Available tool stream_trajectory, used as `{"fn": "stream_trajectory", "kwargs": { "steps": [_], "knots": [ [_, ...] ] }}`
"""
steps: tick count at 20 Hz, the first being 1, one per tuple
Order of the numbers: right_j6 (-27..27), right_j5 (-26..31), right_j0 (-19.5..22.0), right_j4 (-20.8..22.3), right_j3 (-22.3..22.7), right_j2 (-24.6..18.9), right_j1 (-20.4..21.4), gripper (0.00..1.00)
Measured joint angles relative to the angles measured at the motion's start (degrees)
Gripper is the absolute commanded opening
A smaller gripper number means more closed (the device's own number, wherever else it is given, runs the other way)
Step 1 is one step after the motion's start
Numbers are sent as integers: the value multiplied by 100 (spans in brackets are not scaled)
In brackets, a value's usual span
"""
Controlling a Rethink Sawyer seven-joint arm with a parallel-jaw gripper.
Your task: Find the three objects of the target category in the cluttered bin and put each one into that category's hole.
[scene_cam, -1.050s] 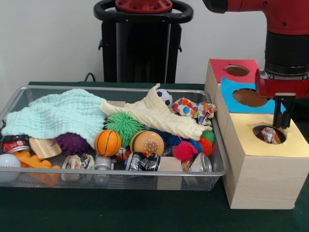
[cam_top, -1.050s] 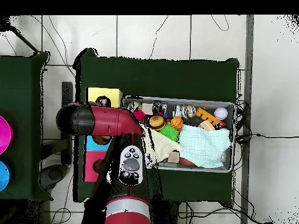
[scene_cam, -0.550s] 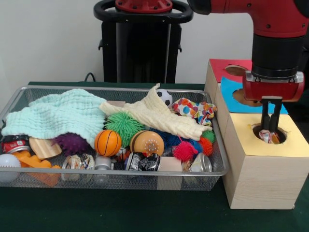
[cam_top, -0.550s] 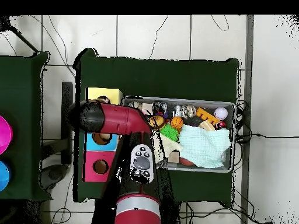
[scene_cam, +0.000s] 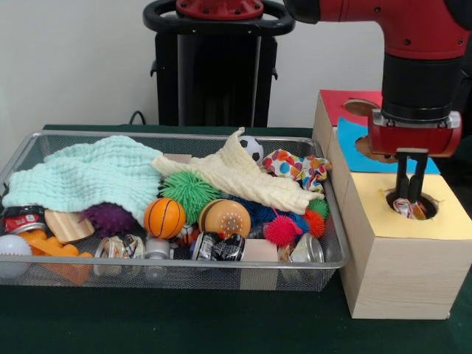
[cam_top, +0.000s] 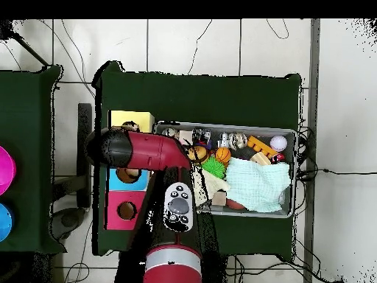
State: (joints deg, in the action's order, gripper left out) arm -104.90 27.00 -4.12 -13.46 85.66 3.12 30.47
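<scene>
Wire-mesh metal bin [scene_cam: 335, 259], rectangular, stood on the dark green table covering [scene_cam: 221, 328]; in the overhead view the same bin [cam_top: 293, 174] lay just beside the box. Contents, front view: pale mint knitted cloth [scene_cam: 85, 177] draped over the left half; cream waffle-weave cloth [scene_cam: 236, 177] lying diagonally across the middle; green spiky rubber ball [scene_cam: 190, 193]; small orange basketball [scene_cam: 164, 217]; purple spiky ball [scene_cam: 109, 218]; orange-brown toy hamburger [scene_cam: 224, 217]; pink spiky ball [scene_cam: 282, 230]; small black-and-white football [scene_cam: 251, 147] at the rear; polka-dot fabric piece [scene_cam: 297, 169] at the right end; crushed metal cans [scene_cam: 218, 247] along the front wall; white ball [scene_cam: 13, 251] at the front left corner. Light wooden box [scene_cam: 398, 276], just right of the bin, carried three coloured panels each with a round hole: yellow panel [scene_cam: 450, 214] nearest, blue panel [scene_cam: 354, 140] behind it, red panel [scene_cam: 335, 103] farthest. The red and black robot gripper [scene_cam: 408, 198] hung upright over the hole in the yellow panel, its two black fingers [scene_cam: 401, 184] close together with a narrow gap, tips at the hole's rim; whether they gripped anything could not be told. A crumpled multicoloured object [scene_cam: 405, 209] sat inside that hole, directly beneath the tips. Overhead, the arm [cam_top: 140, 151] covered the gripper.
</scene>
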Motion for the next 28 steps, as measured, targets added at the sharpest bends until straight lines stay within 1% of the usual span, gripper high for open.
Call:
{"fn": "stream_trajectory", "kwargs": {
  "steps": [8, 22, 28],
  "knots": [
    [0, -118, -284, -1, -54, 191, -146, 0],
    [0, -293, -283, -1, -270, 194, -446, 0],
    [0, -480, -261, -1, -374, 195, -628, 0]
  ]
}}
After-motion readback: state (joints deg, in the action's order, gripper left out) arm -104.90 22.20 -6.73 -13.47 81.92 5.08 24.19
